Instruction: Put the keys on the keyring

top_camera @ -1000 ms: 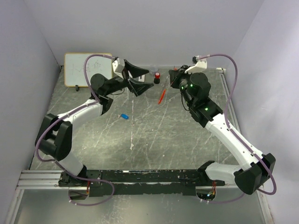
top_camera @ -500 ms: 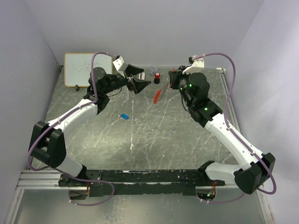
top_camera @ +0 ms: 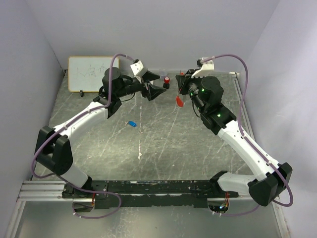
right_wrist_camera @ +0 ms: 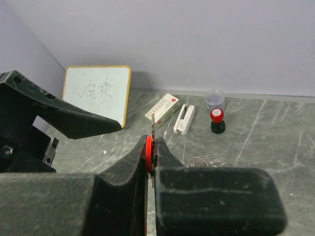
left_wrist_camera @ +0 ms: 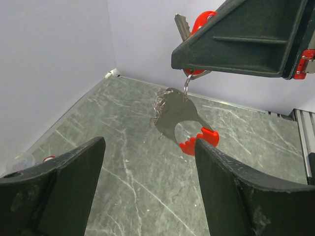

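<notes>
My right gripper [right_wrist_camera: 153,142] is shut on the red key [right_wrist_camera: 148,153], whose silver blade [right_wrist_camera: 153,127] sticks up between the fingers. In the left wrist view the red key [left_wrist_camera: 203,20] shows above the right gripper's black finger. The keyring [left_wrist_camera: 187,83] dangles below that finger, with its grey strip [left_wrist_camera: 174,115] and red strap [left_wrist_camera: 199,141]. From above, the keyring [top_camera: 179,101] hangs under the right gripper [top_camera: 184,89]. My left gripper [top_camera: 159,84] stands open just left of it, its fingers [left_wrist_camera: 54,187] empty. The blue key [top_camera: 132,123] lies on the table, away from both grippers.
A whiteboard [top_camera: 86,74] leans at the back left. A small red-and-black bottle [right_wrist_camera: 217,120], a clear cup [right_wrist_camera: 215,97], a white stapler [right_wrist_camera: 185,119] and a small box [right_wrist_camera: 165,109] stand along the back wall. The keyring's metal rings [right_wrist_camera: 206,161] hang under the right gripper.
My left gripper has reached to the right, toward the right gripper, and its jaws have narrowed a little. The hanging keyring has shifted right under the right gripper.
</notes>
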Controlling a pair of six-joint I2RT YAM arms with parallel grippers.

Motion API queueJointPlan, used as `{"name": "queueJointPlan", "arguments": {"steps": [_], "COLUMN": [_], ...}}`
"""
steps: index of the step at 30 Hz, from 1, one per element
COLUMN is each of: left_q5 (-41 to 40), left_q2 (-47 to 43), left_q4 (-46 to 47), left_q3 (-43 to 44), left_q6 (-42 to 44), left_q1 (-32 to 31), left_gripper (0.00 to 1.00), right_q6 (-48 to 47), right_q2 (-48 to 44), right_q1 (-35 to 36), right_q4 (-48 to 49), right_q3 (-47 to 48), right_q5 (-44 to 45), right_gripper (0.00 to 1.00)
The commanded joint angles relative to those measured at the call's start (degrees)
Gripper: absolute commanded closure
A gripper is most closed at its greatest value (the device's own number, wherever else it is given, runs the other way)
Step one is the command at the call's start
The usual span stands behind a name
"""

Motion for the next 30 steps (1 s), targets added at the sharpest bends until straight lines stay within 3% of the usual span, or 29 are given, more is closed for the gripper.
{"name": "queueJointPlan", "arguments": {"steps": [1, 6, 30], "left_q5": [2.14, 3.83, 3.02], "left_q2": [0.94, 1.81, 2.78], "left_q4": [-1.55, 0.07, 3.98], "left_q3": [2.96, 3.14, 4.11], "left_q6": [2.73, 2.13, 2.16], "left_q1": [-1.06, -1.54, -3.33], "left_gripper": [0.17, 0.25, 0.25], "right_q6": [-2.39, -3.57, -4.72], "right_q2": [-0.66, -0.9, 0.55], "right_q1": [0.29, 0.28, 0.45], "right_q4": [2.85, 3.69, 3.7], "right_q3": [0.76, 0.43, 1.15], "right_q5": [-3.0, -5.11, -8.94], "right_gripper": [1.0, 1.0, 1.0]}}
